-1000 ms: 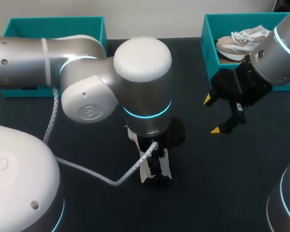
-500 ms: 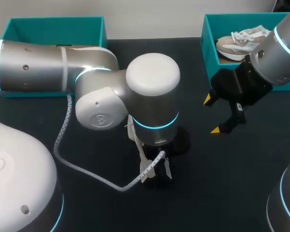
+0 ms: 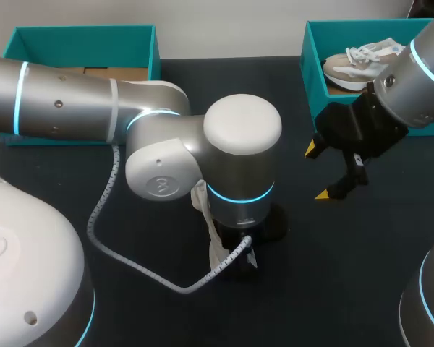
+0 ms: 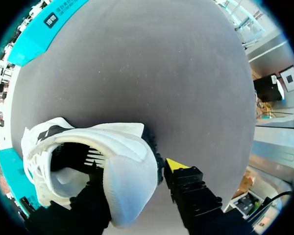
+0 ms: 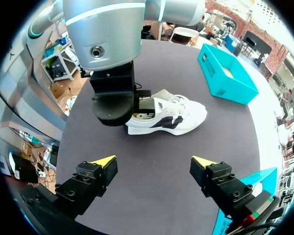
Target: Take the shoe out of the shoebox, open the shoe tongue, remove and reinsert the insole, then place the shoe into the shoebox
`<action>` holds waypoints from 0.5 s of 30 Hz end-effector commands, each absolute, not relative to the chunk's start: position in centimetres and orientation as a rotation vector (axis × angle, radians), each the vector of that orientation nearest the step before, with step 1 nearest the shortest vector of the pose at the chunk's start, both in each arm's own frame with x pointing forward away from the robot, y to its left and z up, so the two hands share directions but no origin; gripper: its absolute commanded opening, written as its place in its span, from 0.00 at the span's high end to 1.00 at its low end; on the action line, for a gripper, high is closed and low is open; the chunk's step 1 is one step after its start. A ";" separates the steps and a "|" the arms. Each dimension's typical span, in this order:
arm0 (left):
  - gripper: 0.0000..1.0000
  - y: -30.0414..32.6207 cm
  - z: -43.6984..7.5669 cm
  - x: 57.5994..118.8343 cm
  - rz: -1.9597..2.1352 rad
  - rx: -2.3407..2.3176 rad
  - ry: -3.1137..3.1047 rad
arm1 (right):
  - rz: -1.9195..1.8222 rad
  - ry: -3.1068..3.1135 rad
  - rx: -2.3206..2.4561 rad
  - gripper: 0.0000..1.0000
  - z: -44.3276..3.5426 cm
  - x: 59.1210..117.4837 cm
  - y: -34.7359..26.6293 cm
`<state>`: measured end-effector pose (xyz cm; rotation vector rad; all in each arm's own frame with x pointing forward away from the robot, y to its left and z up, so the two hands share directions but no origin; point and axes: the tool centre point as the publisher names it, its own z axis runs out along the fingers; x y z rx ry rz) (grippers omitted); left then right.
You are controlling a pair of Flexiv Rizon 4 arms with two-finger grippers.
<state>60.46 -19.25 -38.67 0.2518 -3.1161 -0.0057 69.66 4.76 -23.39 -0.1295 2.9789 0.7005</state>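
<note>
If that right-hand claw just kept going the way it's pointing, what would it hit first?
Probably the bare table, just short of the white shoe; depth is hard to judge.

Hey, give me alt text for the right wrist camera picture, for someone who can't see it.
A white sneaker with black panels sits on the dark table, its heel gripped from above by the left gripper. The right gripper hangs open and empty short of it, and a teal shoebox stands beyond the shoe.
</note>
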 end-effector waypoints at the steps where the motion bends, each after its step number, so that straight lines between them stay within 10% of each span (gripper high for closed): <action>1: 0.84 -19.3 -39.4 60.5 -0.018 0.235 -3.083 | 0.699 2.980 -0.130 0.00 -23.5 69.7 4.9; 3: 1.00 -19.1 -39.6 60.5 -0.041 0.231 -3.070 | 0.699 2.980 -0.130 0.00 -23.5 69.7 4.9; 15: 1.00 -16.5 -35.1 60.4 -0.060 0.125 -3.021 | 0.699 2.980 -0.130 0.00 -23.5 69.7 4.9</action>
